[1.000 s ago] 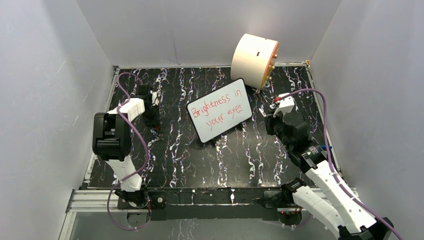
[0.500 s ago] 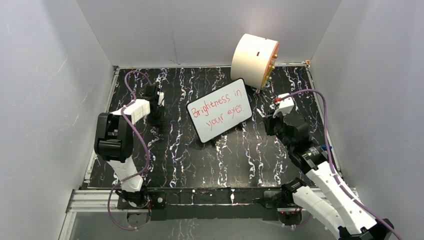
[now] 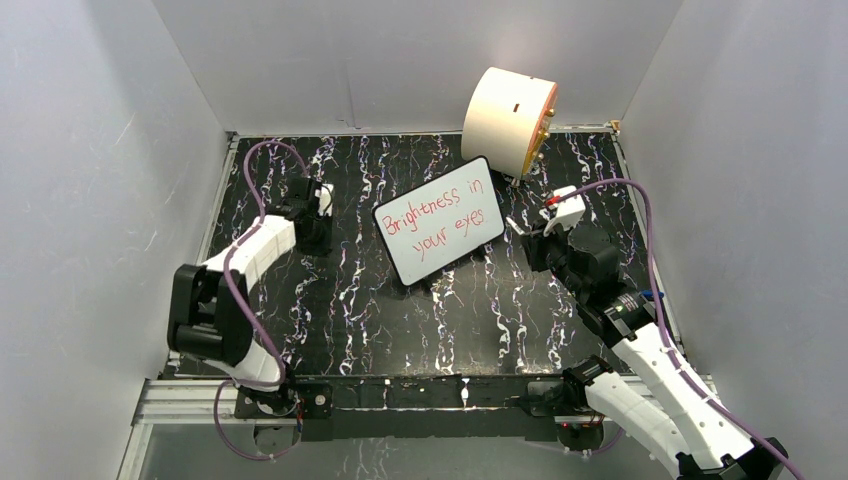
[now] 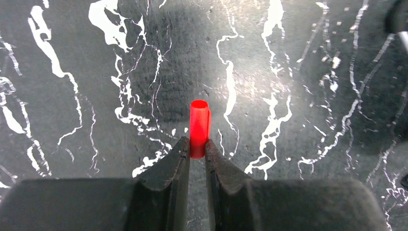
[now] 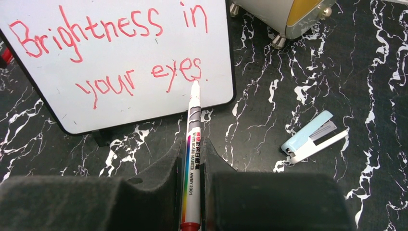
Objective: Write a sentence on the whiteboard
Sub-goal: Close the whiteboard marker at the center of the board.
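The whiteboard (image 3: 440, 222) stands tilted at the table's middle and also shows in the right wrist view (image 5: 120, 96). The sentence (image 3: 442, 213) in red letters reads "Brightness in your eyes" in two lines (image 5: 110, 29). My right gripper (image 5: 192, 147) is shut on a whiteboard marker (image 5: 193, 134); its tip sits just under the last "s", and I cannot tell whether it touches. In the top view this gripper (image 3: 535, 240) is right of the board. My left gripper (image 4: 197, 144) is shut on a red marker cap (image 4: 199, 126) over the tabletop, left of the board (image 3: 318, 232).
A big cream cylinder (image 3: 510, 118) lies at the back right, its gold-edged end near the board's corner (image 5: 288, 14). A small blue and white stapler-like object (image 5: 313, 136) lies right of the marker. Grey walls enclose the black marbled table (image 3: 400, 320).
My left arm has drawn its elbow back and carried its gripper with the cap a little to the right, toward the board. The right arm and the marker have barely moved.
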`<state>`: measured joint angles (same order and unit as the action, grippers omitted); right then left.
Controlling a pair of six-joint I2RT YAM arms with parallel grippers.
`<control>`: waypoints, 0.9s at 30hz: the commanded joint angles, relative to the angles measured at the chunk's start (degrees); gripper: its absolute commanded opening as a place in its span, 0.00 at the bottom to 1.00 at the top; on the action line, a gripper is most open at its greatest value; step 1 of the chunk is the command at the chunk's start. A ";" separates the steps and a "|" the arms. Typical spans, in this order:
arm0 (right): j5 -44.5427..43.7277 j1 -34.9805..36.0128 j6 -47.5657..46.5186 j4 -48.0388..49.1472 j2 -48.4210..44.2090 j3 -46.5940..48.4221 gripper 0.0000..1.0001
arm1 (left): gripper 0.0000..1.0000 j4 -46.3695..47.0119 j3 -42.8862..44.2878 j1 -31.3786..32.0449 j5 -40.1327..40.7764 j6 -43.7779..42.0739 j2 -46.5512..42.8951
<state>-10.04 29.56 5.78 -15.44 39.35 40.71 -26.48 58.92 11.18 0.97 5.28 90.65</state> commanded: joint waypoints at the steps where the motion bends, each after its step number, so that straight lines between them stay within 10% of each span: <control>1: 2.01 -0.35 -0.59 3.31 -0.13 1.44 0.00 | 0.00 0.95 -1.71 1.79 3.25 -2.01 -8.89; 27: 18.41 -0.31 -1.16 -0.97 6.58 9.45 0.00 | 0.00 3.36 -6.36 5.80 -15.89 -16.33 -40.74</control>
<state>3.57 29.56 5.67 -16.80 45.19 45.21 -23.62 53.04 15.07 -8.29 -6.61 53.54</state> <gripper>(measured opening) 0.200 0.136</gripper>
